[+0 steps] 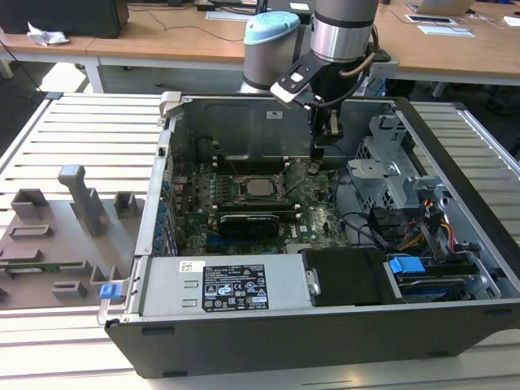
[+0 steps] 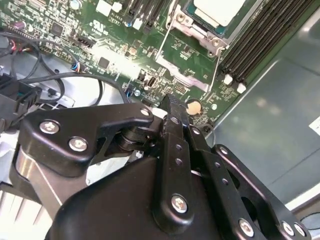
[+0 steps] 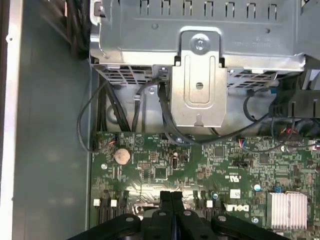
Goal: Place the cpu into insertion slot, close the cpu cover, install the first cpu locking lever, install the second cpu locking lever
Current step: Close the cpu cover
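Fingers (image 3: 164, 207) of black robot gripper (image 1: 323, 148) are pressing together, empty, hovering beside silver-rimmed square insertion slot (image 1: 244, 180) near green circuit board's (image 1: 317, 219) rear edge, where silver-grey square cpu (image 2: 218, 10) is sitting. Clenched tips are probably best easing slowly onto thin wire lever (image 2: 216, 65).

**A:** What does it all stand on?
**B:** A slatted metal table (image 1: 73, 114) with pale grey ribs. In the exterior view it runs from nine o'clock round to three.
**A:** And behind it?
**B:** Wooden desks (image 1: 162, 36) with light brown tops, along twelve o'clock. A dark box (image 1: 65, 16) sits at eleven, with a crumpled white paper (image 1: 45, 34) just beside it. Sheets of paper (image 1: 443, 30) lie at one o'clock.
**A:** Any floor?
**B:** A dark patch of floor (image 1: 16, 89) at ten o'clock, below the desk edge.
**A:** What's at nine?
**B:** A grey-brown board (image 1: 49, 252) lying on the slats, with grey block holders (image 1: 81, 199) standing on it.
**A:** The light?
**B:** Even and bright, with a soft gleam on the ribs.
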`<state>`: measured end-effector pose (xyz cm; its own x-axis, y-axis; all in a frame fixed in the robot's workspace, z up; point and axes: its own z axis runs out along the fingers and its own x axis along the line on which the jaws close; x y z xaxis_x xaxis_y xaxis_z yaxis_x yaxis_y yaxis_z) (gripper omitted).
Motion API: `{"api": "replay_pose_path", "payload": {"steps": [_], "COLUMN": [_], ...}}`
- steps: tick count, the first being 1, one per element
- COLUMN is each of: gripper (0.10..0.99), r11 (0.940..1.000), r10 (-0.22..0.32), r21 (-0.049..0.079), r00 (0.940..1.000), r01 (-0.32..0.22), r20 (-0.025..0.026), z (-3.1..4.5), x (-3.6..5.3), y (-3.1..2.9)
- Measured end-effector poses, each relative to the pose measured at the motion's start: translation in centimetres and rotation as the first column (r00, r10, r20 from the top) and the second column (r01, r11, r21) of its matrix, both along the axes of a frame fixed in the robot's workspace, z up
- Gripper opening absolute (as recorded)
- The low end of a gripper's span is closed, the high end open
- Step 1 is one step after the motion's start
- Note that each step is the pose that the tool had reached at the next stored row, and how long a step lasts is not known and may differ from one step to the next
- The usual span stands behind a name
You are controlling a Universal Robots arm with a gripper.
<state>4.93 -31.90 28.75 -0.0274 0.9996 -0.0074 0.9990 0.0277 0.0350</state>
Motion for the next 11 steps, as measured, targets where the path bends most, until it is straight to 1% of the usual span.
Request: {"api": "replay_pose_path", "payload": {"steps": [2,3,4,5,6,7,8,9,11], "gripper": [0.106,0.106,0.106,0.106,0.106,0.106,0.106,0.106,0.106], "r11": [1.0000,1.0000,1.0000,1.0000,1.0000,1.0000,1.0000,1.0000,1.0000], "r10": [0.000,0.000,0.000,0.000,0.000,0.000,0.000,0.001,0.001], "r21": [0.000,0.000,0.000,0.000,0.000,0.000,0.000,0.000,0.000], "r00": [1.0000,1.0000,1.0000,0.9999,0.9998,0.9994,0.9990,0.9988,0.9988], "r01": [0.000,0.000,0.000,0.000,0.000,0.000,0.000,-0.001,-0.001], "r20": [-0.0019,-0.0035,-0.0092,-0.0142,-0.0212,-0.0338,-0.0453,-0.0487,-0.0492], "z": [-0.67,-0.99,-1.25,-1.34,-1.42,-1.50,-1.57,-1.75,-2.01], "x": [0.35,0.83,1.29,1.56,1.83,2.26,2.50,2.50,2.44], "y": [0.07,0.13,0.19,0.24,0.28,0.33,0.38,0.38,0.38]}}
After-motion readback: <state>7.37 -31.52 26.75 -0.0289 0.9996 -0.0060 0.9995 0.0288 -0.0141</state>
